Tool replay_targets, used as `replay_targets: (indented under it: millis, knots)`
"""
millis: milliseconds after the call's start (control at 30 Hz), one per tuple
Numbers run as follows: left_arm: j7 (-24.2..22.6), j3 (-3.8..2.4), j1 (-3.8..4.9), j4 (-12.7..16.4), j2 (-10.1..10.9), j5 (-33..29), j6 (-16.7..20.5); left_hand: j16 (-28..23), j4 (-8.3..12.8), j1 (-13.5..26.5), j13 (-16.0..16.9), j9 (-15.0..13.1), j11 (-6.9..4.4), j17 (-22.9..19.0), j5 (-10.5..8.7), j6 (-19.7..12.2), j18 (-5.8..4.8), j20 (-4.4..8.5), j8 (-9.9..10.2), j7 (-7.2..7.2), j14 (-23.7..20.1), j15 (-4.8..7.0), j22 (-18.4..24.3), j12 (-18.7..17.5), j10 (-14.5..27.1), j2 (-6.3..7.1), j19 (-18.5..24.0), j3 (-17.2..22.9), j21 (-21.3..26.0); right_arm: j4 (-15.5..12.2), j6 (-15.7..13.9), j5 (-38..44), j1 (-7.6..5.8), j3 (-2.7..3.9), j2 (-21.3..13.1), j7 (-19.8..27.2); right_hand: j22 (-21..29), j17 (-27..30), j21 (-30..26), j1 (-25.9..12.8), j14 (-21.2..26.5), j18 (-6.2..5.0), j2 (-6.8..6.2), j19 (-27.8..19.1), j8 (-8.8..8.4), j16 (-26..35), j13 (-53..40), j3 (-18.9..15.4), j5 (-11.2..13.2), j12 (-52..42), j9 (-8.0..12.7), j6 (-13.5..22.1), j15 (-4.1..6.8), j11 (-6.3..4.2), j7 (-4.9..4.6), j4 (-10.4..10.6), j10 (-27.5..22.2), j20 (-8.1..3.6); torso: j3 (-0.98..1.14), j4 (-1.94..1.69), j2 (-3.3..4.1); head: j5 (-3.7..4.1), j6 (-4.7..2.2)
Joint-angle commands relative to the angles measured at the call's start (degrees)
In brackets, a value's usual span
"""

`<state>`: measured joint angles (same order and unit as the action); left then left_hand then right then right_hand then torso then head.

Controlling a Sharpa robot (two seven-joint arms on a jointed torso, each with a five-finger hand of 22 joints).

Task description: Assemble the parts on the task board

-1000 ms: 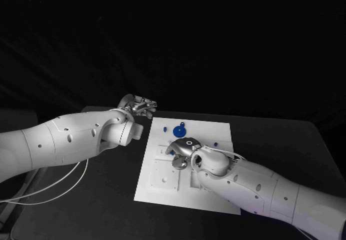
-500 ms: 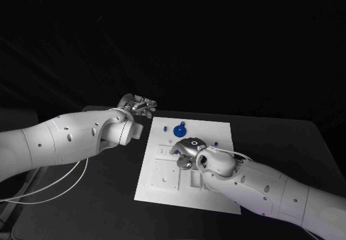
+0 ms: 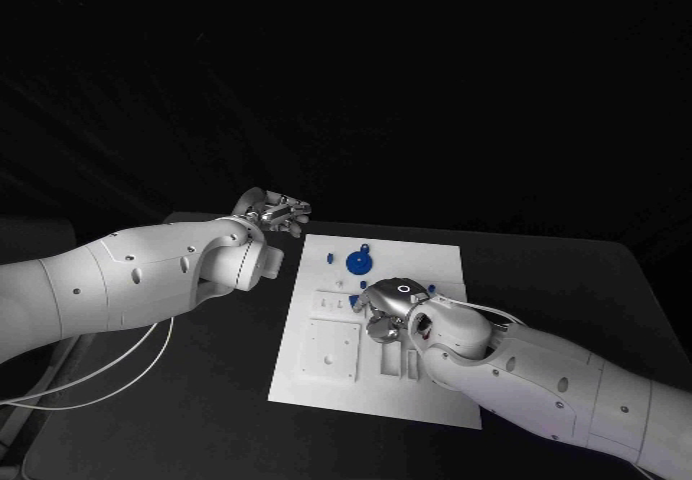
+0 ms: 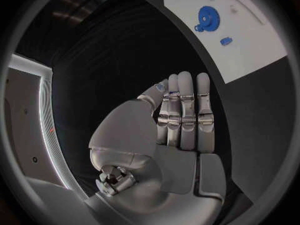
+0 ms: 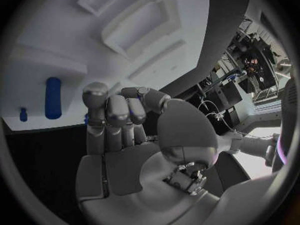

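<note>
The white task board [image 3: 433, 255] lies in the middle of the black table. A blue gear [image 3: 359, 262] sits near its far edge, with small blue parts [image 3: 330, 258] beside it. My right hand [image 3: 387, 304] hovers over the board's middle, fingers curled in with nothing seen in them. In the right wrist view that hand [image 5: 125, 135] is above the board's recesses [image 5: 140, 27], with a blue peg [image 5: 53, 97] past its fingertips. My left hand [image 3: 274, 213] is off the board's far left corner. Its fingers [image 4: 184, 115] are straight and hold nothing; the gear [image 4: 208, 16] lies beyond them.
The board has rectangular recesses [image 3: 335, 348] on its near right half. Black table surface [image 3: 173, 400] surrounds the board on all sides. My right forearm [image 3: 548, 385] crosses the board's near right corner. White cables [image 3: 101, 385] hang under my left arm.
My right hand has drawn back a little toward me and to the right over the board. My left hand has stayed where it was.
</note>
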<state>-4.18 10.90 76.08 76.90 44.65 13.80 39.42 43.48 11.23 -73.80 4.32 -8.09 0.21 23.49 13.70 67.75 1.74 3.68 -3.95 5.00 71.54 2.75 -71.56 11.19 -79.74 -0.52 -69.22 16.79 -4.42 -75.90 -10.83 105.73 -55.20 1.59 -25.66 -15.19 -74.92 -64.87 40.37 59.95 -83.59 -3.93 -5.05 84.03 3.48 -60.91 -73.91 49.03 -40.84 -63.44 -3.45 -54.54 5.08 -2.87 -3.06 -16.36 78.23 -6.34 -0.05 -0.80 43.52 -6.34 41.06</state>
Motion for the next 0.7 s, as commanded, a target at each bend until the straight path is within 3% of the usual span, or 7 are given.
replay_targets:
  millis: [33,367,533,600,633,667,700]
  knots:
    - [-0.2,-0.01,0.09,0.1,0.0,-0.2,-0.4,-0.2,-0.2,0.0,-0.1,-0.1,0.09,0.0,-0.31,-0.4,0.45,0.02,-0.2,-0.18,-0.3,-0.30,0.0,-0.2,0.2,0.45,-0.1,0.2,0.2,-0.4,0.6,-0.4,0.04,-0.02,-0.7,-1.1,-4.1,0.1,0.2,0.2,0.2,0.29,-0.55,1.9,-0.04,-0.4,0.0,-0.1,-0.3,-0.2,0.0,-0.2,-0.05,0.56,-0.15,0.0,0.0,-0.05,0.04,0.00,0.02,-0.06,0.05]
    - [-0.2,0.04,0.08,-0.1,0.2,-0.2,-0.4,-0.2,-0.2,0.0,-0.1,-0.1,0.09,0.0,-0.31,-0.4,0.45,0.02,-0.2,-0.18,-0.3,-0.30,0.0,-0.2,0.2,0.45,-0.1,0.2,0.2,-2.3,-2.3,-1.2,0.05,0.17,-3.5,-2.5,-4.1,0.2,0.6,0.8,0.2,-0.01,-1.02,1.9,-0.01,-0.6,0.1,-0.3,-0.6,-0.3,0.0,-0.7,-0.46,1.16,-0.66,0.0,0.1,0.34,-0.02,-0.02,0.01,0.03,-0.03]
    - [-0.3,0.05,0.08,-0.2,0.3,-0.2,-0.4,-0.2,-0.2,-0.1,-0.1,-0.1,0.10,0.0,-0.34,-0.5,0.47,0.02,-0.2,-0.15,-0.3,-0.30,-0.1,-0.2,0.2,0.56,-0.1,0.2,0.2,-3.6,-5.1,-3.5,0.05,0.36,-4.4,-1.6,-3.9,0.6,0.2,2.0,0.2,-0.34,-1.26,2.0,0.05,-0.4,0.4,-3.3,-0.3,0.0,-0.1,-3.9,-0.87,1.81,-1.39,0.1,0.0,0.76,-0.03,-0.08,0.01,0.02,-0.05]
    - [-0.3,0.05,0.08,-0.2,0.3,-0.2,-0.4,-0.2,-0.2,-0.1,-0.1,-0.1,0.10,0.0,-0.34,-0.5,0.47,0.02,-0.2,-0.15,-0.3,-0.30,-0.1,-0.2,0.2,0.56,-0.1,0.2,0.2,-4.1,-7.2,-4.8,0.05,0.46,-4.7,-1.1,-3.7,0.8,-0.3,2.4,0.1,-0.44,-1.14,2.0,0.06,-0.3,0.3,-5.6,1.6,-0.1,-0.1,-5.4,-1.12,2.13,-1.93,0.2,0.0,1.01,-0.02,-0.07,0.01,0.03,-0.06]
    - [-0.3,0.05,0.08,-0.2,0.3,-0.2,-0.4,-0.2,-0.2,-0.1,-0.1,-0.1,0.10,0.0,-0.34,-0.5,0.47,0.02,-0.2,-0.15,-0.3,-0.30,-0.1,-0.2,0.2,0.56,-0.1,0.2,0.2,-4.2,-8.4,-5.5,0.05,0.51,-4.7,-0.9,-3.3,1.0,-0.9,2.5,0.1,-0.45,-1.14,2.0,0.11,-0.2,0.3,-8.5,6.7,-0.3,-0.2,-7.1,-1.32,2.37,-2.38,0.8,0.1,1.22,-0.04,-0.08,0.02,0.08,-0.10]
    - [-0.3,0.06,0.08,-0.2,0.3,-0.2,-0.4,-0.2,-0.2,-0.2,-0.1,-0.1,0.10,0.0,-0.38,-0.5,0.47,0.02,-0.2,-0.15,-0.3,-0.30,-0.2,-0.2,0.2,0.59,-0.1,0.2,0.2,-4.2,-9.5,-6.1,0.05,0.55,-4.7,-0.9,-2.9,1.1,-1.5,2.9,0.1,-0.48,-1.20,2.1,0.12,0.0,0.4,-10.4,10.2,-0.1,-0.3,-8.0,-1.48,2.53,-2.60,1.1,0.0,1.38,-0.06,-0.08,0.02,0.09,-0.12]
    - [-0.3,0.06,0.08,-0.2,0.3,-0.2,-0.4,-0.2,-0.2,-0.2,-0.1,-0.1,0.10,0.0,-0.39,-0.4,0.47,0.02,-0.2,-0.15,-0.3,-0.30,-0.2,-0.2,0.2,0.61,-0.1,0.2,0.2,-4.2,-10.6,-6.7,0.05,0.59,-4.5,-1.0,-2.6,1.4,-2.1,3.5,0.1,-0.55,-1.15,2.2,0.04,0.2,0.5,-12.0,12.0,0.0,-0.3,-8.5,-1.60,2.65,-2.73,1.5,-0.2,1.53,-0.08,-0.08,0.01,0.12,-0.14]
